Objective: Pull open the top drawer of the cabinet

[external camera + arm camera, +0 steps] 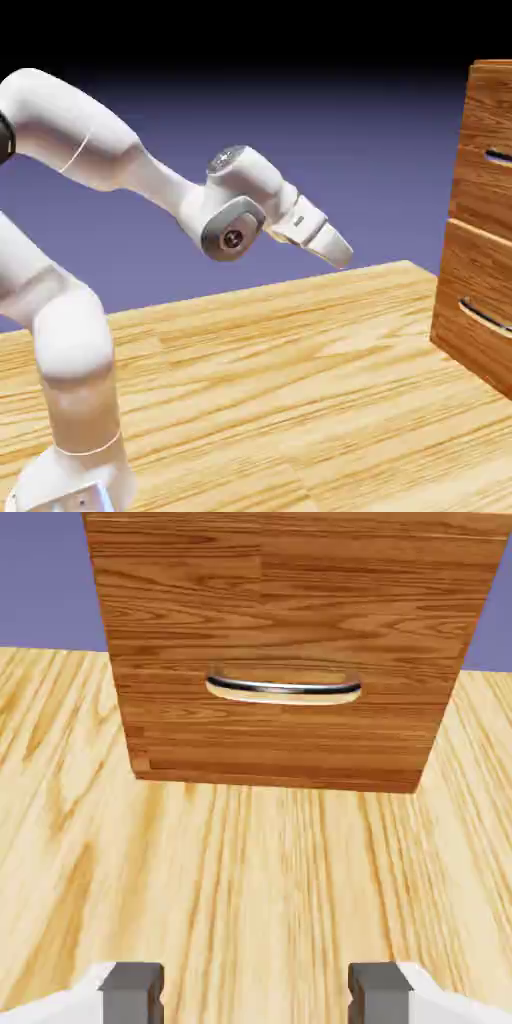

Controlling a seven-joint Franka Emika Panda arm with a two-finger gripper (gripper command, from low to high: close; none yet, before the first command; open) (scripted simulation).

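Though apart, one claw [256, 994], two drawers [490, 194]

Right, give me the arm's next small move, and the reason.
Probably raise the open claw toward the top drawer's handle: it hangs short of the cabinet, pointing downward, and the hand view shows the lower handle.

Two drawers [485, 188], two handles [284, 692], one arm [75, 345]

The wood-grain cabinet [470, 290] stands upright on the tabletop, its silver-handled top drawer [487, 195] closed.
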